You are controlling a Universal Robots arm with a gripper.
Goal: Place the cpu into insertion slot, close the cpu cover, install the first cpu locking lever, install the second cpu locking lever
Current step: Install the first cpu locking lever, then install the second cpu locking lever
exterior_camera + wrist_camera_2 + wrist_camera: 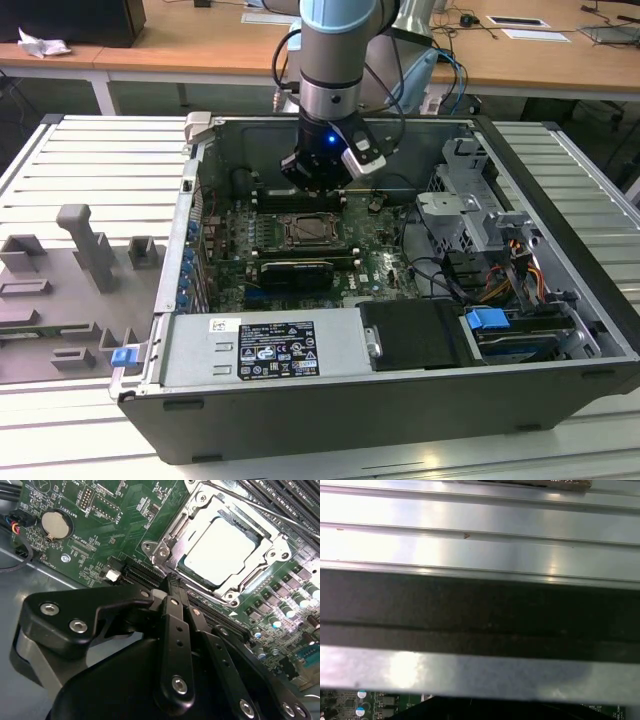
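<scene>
Inside an open black desktop computer case (560,300), lying on its side on a ribbed metal table (90,170), hangs the black gripper (318,178) of a grey-and-blue robot arm (335,50). Fingers (176,630) pressed together in the second wrist view, jaws closed and holding nothing. Just ahead of the closed fingertips, close but apart: the small flat square cpu (220,550) with its pale silvery metal face, seated flat in the square metal-rimmed insertion slot (165,550) on the green circuit board (115,525). Over it, the thin silver cpu cover (272,542), a frame plate with a square window, lying down around the chip so the chip's face shows through. Further off to one side of the jaws, a round silver coin battery (56,525). Seen from the exterior view, the same socket (311,232) sits just below the gripper, with a long black card (297,270) on the near side of it and a grey metal box with a printed label (270,345) at the case's near edge.
</scene>
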